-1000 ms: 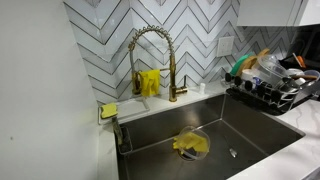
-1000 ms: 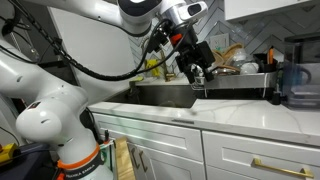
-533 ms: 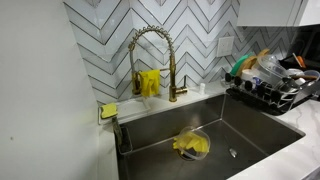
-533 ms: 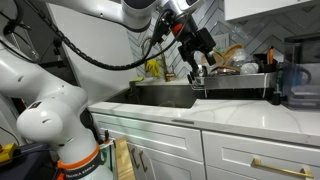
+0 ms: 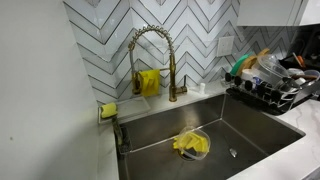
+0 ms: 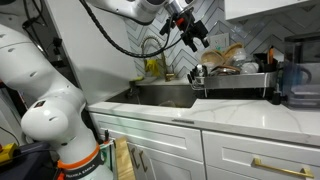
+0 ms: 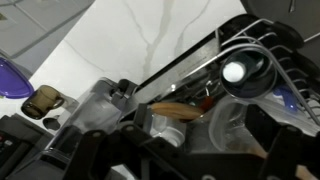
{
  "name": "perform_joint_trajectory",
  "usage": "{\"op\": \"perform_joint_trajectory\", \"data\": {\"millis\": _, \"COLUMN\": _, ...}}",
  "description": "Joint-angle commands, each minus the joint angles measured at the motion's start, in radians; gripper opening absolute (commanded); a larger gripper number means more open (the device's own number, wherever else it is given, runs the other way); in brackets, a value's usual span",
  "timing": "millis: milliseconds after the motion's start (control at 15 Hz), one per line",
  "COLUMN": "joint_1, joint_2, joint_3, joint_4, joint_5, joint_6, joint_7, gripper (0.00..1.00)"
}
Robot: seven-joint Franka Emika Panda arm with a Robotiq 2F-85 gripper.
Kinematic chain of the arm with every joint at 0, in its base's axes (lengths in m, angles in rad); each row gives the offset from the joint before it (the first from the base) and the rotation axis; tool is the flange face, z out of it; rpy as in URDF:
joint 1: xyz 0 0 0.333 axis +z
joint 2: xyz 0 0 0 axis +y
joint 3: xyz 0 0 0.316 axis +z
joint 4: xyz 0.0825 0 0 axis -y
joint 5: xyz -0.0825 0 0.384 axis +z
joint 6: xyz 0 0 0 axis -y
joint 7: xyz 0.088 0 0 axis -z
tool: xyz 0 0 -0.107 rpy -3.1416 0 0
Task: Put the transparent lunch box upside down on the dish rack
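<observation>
The black wire dish rack (image 5: 262, 98) stands to the right of the sink, and both exterior views show it (image 6: 236, 86). In the wrist view, the transparent lunch box (image 7: 228, 122) lies among the rack's wires (image 7: 262, 30), below my fingers. In an exterior view a pale clear shape (image 6: 201, 71) sits at the rack's near end. My gripper (image 6: 195, 33) is raised well above that end, open and empty. Its dark fingers (image 7: 195, 152) frame the bottom of the wrist view, spread wide apart. I cannot tell which way up the box rests.
The steel sink (image 5: 215, 130) holds a yellow cloth in a clear round dish (image 5: 190, 145). A gold faucet (image 5: 150, 45) stands behind it. The rack also holds a green item (image 5: 240, 66), a wooden spoon (image 7: 175, 108) and dishes. A dark appliance (image 6: 297, 85) stands beside the rack.
My gripper has risen from the rack's near end to well above it, with nothing in it. The sink and rack contents have not visibly moved.
</observation>
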Motion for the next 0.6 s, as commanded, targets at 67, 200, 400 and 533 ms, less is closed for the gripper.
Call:
{"op": "perform_joint_trajectory", "data": {"millis": 67, "joint_1": 0.032, "joint_2": 0.048, "joint_3": -0.01, "joint_4": 0.042, "joint_5": 0.012, "joint_6": 0.044, "joint_7": 0.016, "gripper": 1.0}}
{"op": "perform_joint_trajectory", "data": {"millis": 200, "joint_1": 0.033, "joint_2": 0.053, "joint_3": -0.013, "joint_4": 0.044, "joint_5": 0.012, "joint_6": 0.043, "joint_7": 0.016, "gripper": 1.0}}
{"op": "perform_joint_trajectory", "data": {"millis": 400, "joint_1": 0.032, "joint_2": 0.049, "joint_3": -0.016, "joint_4": 0.044, "joint_5": 0.012, "joint_6": 0.043, "joint_7": 0.015, "gripper": 1.0}}
{"op": "perform_joint_trajectory", "data": {"millis": 533, "joint_1": 0.05, "joint_2": 0.058, "joint_3": -0.034, "joint_4": 0.017, "joint_5": 0.081, "joint_6": 0.196, "joint_7": 0.0, "gripper": 1.0}}
